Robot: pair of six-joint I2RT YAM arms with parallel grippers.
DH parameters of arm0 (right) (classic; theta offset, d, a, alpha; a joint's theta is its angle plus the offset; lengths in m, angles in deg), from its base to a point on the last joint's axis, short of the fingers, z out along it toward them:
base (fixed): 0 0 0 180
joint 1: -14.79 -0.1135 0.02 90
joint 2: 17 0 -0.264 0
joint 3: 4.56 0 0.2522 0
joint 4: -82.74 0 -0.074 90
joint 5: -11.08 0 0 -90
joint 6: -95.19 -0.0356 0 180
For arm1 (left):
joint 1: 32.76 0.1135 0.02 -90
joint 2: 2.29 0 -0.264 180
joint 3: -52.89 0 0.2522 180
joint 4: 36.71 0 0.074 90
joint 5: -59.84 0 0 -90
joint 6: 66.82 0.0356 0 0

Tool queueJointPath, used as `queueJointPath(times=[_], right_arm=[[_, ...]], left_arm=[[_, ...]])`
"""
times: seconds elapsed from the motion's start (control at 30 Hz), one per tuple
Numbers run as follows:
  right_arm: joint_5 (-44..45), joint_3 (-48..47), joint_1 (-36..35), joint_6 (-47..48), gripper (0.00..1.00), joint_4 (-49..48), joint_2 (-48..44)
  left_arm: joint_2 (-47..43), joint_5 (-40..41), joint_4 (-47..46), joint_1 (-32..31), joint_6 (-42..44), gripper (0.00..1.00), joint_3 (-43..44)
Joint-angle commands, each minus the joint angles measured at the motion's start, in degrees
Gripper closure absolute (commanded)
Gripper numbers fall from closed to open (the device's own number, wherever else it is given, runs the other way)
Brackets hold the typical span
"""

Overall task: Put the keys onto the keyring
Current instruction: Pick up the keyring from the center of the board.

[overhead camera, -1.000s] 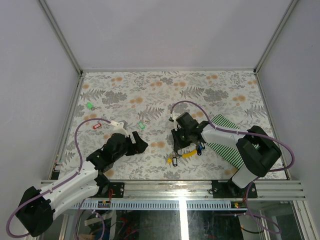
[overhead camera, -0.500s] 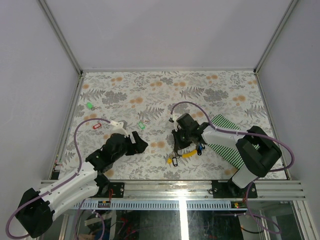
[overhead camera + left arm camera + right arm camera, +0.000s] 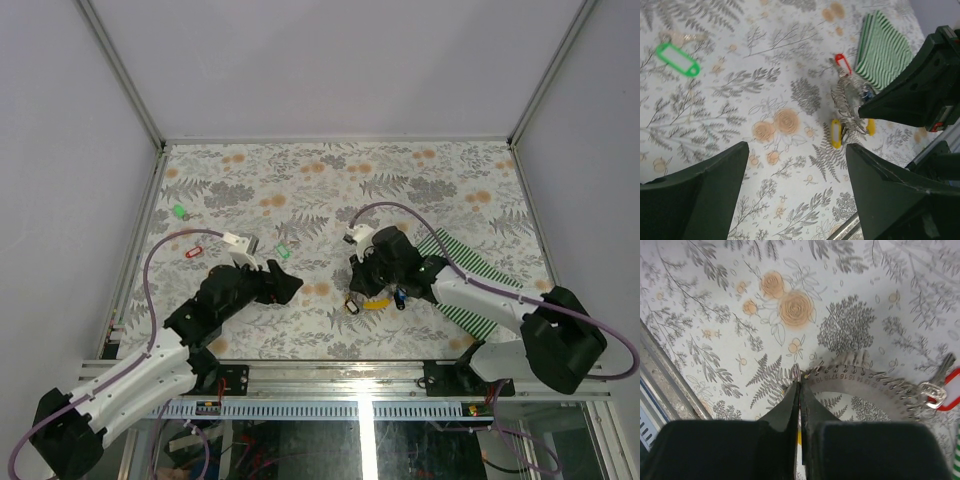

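The keyring [image 3: 865,385] is a silvery numbered arc lined with small clips, lying on the floral table near the front. My right gripper [image 3: 799,382] is shut, its tips pinching a small silver loop at the arc's left end. A red-tagged key [image 3: 941,391] hangs on the arc's far end. In the left wrist view the keyring [image 3: 847,107] carries two yellow tags [image 3: 836,134] and a red one [image 3: 840,61]. My left gripper [image 3: 796,150] is open and holds nothing, left of the keyring. Loose keys lie apart: a green one [image 3: 282,252], another green one [image 3: 180,212] and a red one [image 3: 194,252].
A green-and-white striped mat [image 3: 470,262] lies behind the right arm. The metal frame rail [image 3: 360,375] runs along the table's near edge, close to the keyring. Grey walls stand round the table's other sides.
My right gripper has shut on the end of the keyring, and its arm has swung out to the right. The left gripper has crept a little to the right, still open.
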Motion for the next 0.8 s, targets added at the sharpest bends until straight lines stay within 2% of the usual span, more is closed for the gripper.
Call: queueJointPath(times=[0.0,0.23,0.4,0.77], right_arm=[[-1.9,0.7,0.4,3.7,1.0,-4.9,-5.9],[-0.9,4.3,0.4,4.9,1.0,-7.7,-14.4],[1.2,7.0,0.4,5.4,1.0,-9.3,-21.5],[4.8,9.0,0.5,5.8,1.0,-10.5,-31.3]], left_arm=[[-0.1,-4.2,-9.3,0.3,6.0,0.2,2.6],[3.3,-10.5,-17.0,0.4,10.0,0.32,4.9],[8.7,-15.5,-18.1,0.4,12.7,0.4,9.7],[18.0,-26.9,-22.8,0.4,12.8,0.45,16.6]])
